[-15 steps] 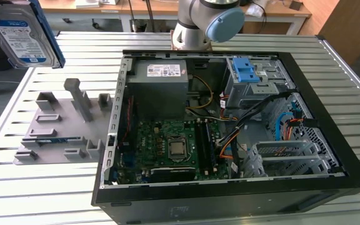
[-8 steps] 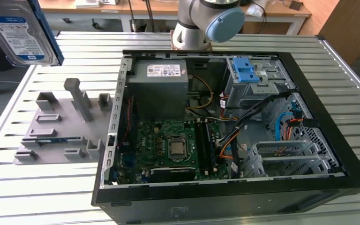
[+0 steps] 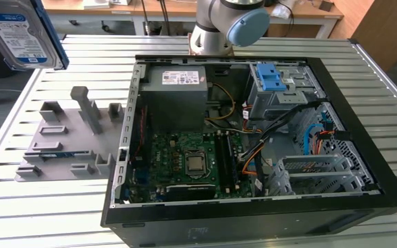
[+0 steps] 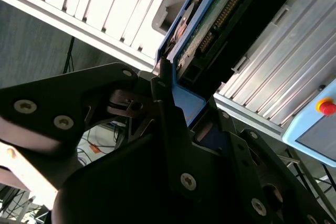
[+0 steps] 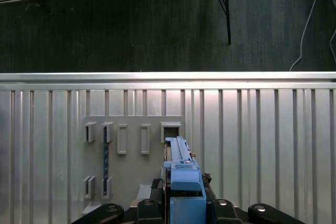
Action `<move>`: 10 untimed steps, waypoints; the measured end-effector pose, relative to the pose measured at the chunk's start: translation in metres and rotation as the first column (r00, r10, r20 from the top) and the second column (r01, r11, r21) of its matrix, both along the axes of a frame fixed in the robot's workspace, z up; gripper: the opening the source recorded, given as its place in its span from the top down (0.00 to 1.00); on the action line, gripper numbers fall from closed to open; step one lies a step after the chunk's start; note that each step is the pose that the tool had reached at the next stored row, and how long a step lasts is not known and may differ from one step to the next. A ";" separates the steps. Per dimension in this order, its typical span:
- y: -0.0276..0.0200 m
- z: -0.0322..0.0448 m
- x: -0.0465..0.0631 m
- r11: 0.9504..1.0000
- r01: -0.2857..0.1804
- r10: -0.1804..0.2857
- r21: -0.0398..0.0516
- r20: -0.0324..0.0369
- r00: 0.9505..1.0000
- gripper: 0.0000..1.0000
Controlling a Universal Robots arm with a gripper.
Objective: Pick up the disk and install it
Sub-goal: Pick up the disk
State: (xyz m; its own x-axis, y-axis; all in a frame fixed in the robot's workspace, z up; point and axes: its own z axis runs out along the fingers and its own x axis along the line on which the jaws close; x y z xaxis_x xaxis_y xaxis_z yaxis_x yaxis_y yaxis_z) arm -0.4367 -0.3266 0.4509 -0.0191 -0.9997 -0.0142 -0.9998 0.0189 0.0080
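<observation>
The disk [image 3: 20, 33], silver with a white-and-blue label and blue rails, hangs high above the table at the exterior view's upper left. In the first wrist view the disk [image 5: 180, 163] is seen edge-on, and my gripper [image 5: 180, 186] is shut on its blue rails over the grey holder [image 5: 134, 145]. In the second wrist view the black fingers [image 4: 164, 85] clamp the disk [image 4: 212, 22] at its blue rail, with its connector edge showing.
The open computer case [image 3: 126, 155] lies on the slatted metal table [image 3: 54, 206], with motherboard, grey power-supply box [image 3: 178, 95] and a drive bay with blue latch tabs [image 3: 274, 78]. The grey holder [image 3: 67, 139] stands beside it. The arm's base [image 3: 223, 26] rises behind.
</observation>
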 end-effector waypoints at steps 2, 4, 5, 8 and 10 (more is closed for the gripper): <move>0.0000 0.0020 0.000 1.000 0.000 0.000 0.000 0.000 1.000 0.64; 0.0000 0.0039 0.000 1.000 0.000 0.000 0.000 0.000 1.000 0.64; 0.0000 0.0049 0.000 1.000 0.000 0.000 0.000 0.000 1.000 0.64; 0.0000 0.0077 0.000 1.000 0.000 0.000 0.000 0.000 1.000 0.64; 0.0000 0.0096 -0.001 1.000 0.000 0.000 0.000 0.000 1.000 0.64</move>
State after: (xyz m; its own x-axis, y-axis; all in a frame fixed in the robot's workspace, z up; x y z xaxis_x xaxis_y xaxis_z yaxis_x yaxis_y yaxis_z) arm -0.4372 -0.3266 0.4606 -0.0190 -0.9997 -0.0142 -0.9998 0.0189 0.0078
